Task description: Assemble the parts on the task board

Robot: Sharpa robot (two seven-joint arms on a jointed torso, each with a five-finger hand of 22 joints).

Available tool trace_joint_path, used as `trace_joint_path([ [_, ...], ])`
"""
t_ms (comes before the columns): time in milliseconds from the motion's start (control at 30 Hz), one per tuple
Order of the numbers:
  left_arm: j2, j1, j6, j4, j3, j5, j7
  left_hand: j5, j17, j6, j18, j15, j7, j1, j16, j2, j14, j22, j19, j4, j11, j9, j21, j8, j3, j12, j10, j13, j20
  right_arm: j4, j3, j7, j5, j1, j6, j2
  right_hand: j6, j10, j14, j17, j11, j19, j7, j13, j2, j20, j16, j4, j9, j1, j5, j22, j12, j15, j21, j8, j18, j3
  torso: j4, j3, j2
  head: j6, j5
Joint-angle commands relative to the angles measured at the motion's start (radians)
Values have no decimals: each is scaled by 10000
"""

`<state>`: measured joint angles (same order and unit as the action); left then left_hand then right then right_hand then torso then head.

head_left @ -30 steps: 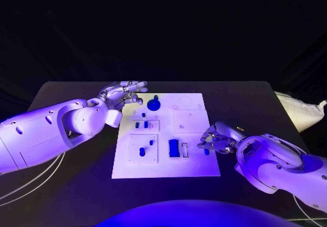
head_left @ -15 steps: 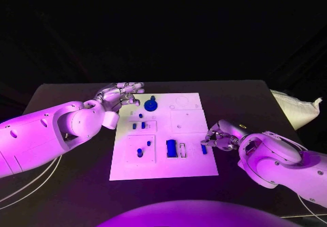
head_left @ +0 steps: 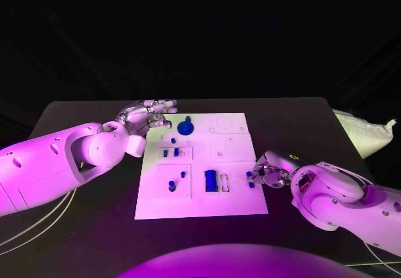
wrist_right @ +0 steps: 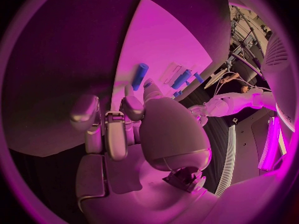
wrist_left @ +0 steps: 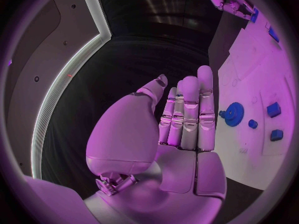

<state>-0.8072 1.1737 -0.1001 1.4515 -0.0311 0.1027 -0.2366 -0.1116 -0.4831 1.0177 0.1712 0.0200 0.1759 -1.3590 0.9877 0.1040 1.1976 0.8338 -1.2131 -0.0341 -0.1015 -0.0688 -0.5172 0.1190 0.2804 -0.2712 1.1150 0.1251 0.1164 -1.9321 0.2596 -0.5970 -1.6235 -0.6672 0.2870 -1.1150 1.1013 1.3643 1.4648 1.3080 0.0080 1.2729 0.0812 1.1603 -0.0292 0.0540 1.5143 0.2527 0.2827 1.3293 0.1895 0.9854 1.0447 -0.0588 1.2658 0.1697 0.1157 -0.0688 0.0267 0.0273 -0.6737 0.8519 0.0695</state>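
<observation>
The head camera looks down from high above at the dark desk (head_left: 83,116) and the white task board (head_left: 234,147). Each wrist camera sits close behind its own hand, the left hand (wrist_left: 181,119) and the right hand (wrist_right: 134,129), looking along the fingers. All three views share the board.
</observation>
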Motion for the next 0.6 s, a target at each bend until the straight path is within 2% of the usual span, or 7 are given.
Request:
trace_joint_path([
  [33,3,0,179,17,5,-19,-42,10,8,-96,104,-15,-2,-70,34,-42,-70,-17,-41,-8,13,8,56,65,-66,-32,-89,14,21,24,0,-55,-597,21,-691,21,77,37,806,1338,-45,-6,5,10,-119,-29,-67,78,22,-5,21,-6,27,-22,-59,54,-5,5,-7,9,7,11,-17],
  [233,-4,0,186,16,5,-19,-40,10,8,-96,104,-15,-2,-70,34,-42,-70,-17,-41,-8,13,8,56,65,-66,-32,-89,14,21,60,0,-57,-901,44,-940,129,132,52,810,1358,-73,16,-26,41,-207,-49,-61,51,102,167,6,37,52,-47,-42,80,-14,74,-10,7,3,20,-27],
  [433,4,-1,214,13,5,-19,-26,10,8,-96,104,-15,-2,-70,34,-42,-70,-17,-41,-8,13,8,56,65,-66,-32,-89,14,21,116,-1,-45,-1394,109,-1316,320,134,42,815,1381,-106,31,-48,54,-298,-83,-54,-229,215,738,-93,65,36,-81,-37,76,-21,299,12,7,9,39,-29],
  [600,6,-2,221,9,5,-19,-19,10,8,-96,104,-15,-2,-70,34,-42,-70,-17,-41,-8,13,8,56,65,-66,-32,-89,14,21,146,-4,-23,-2099,170,-1828,481,166,10,823,1429,-126,42,-63,23,-284,-109,-36,-546,315,1335,-535,93,-44,-102,-37,53,-27,688,7,11,7,47,-49],
])
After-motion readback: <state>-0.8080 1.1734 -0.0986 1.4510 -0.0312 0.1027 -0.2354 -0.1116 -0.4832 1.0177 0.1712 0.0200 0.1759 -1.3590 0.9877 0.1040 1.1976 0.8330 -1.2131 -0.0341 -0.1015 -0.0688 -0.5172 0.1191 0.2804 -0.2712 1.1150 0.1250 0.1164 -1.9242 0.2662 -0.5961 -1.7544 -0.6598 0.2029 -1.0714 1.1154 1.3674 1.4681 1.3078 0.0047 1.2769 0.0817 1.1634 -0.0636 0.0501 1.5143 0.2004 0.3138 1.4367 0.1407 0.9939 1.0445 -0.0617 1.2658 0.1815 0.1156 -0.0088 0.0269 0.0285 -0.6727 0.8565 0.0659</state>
